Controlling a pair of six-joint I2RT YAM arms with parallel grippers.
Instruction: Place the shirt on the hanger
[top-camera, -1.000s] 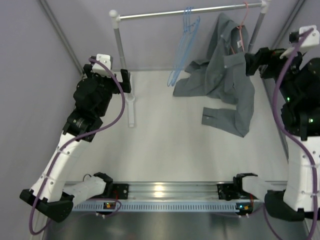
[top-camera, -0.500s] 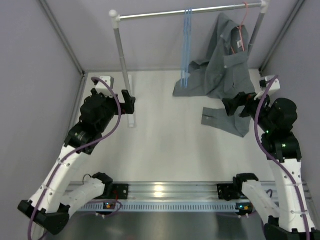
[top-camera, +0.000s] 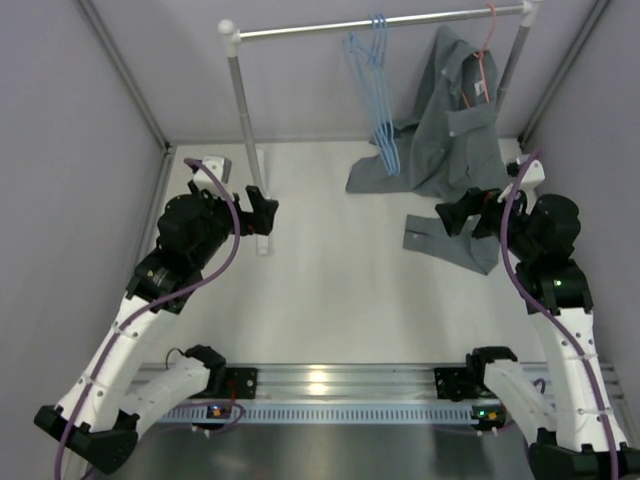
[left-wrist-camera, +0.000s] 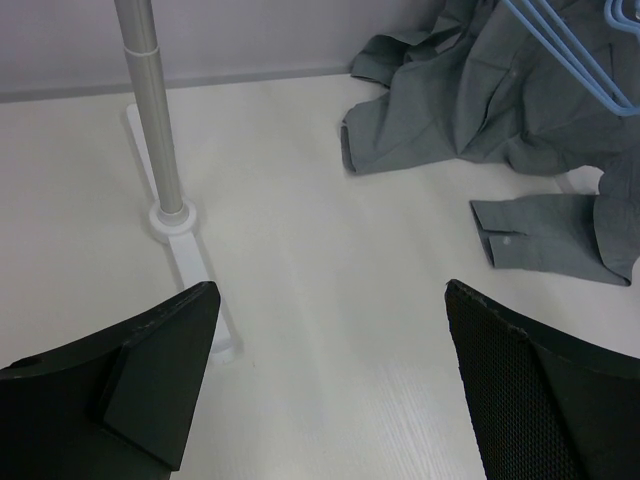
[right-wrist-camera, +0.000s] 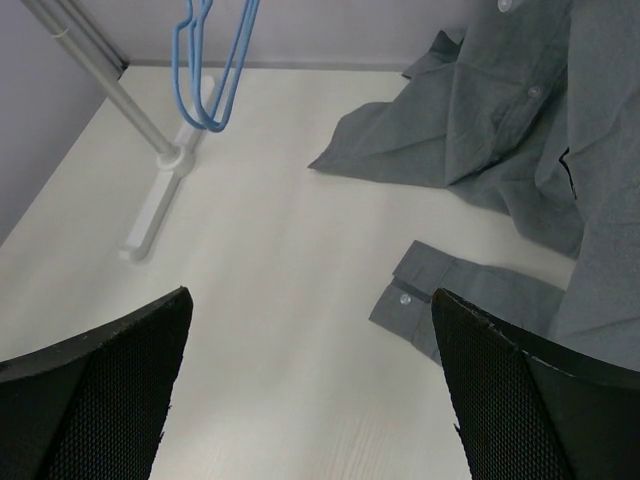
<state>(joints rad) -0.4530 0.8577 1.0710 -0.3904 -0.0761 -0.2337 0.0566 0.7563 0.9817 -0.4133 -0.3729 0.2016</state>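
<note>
Grey shirt: hanging at upper right, one sleeve cuff (button showing) flat on the white desk.
Light blue hangers: hanging from the rail, beside the shirt.
The right pincer: black fingers spread wide, nothing between.

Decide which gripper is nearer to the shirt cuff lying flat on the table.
Right. The right gripper is close by the shirt cuff, open. The left gripper, also open, is far across the table, next to the rack post.

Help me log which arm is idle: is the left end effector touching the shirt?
Apart. The top external view shows table between the left end effector and the shirt; the left wrist view shows the shirt well beyond its open fingers.
</note>
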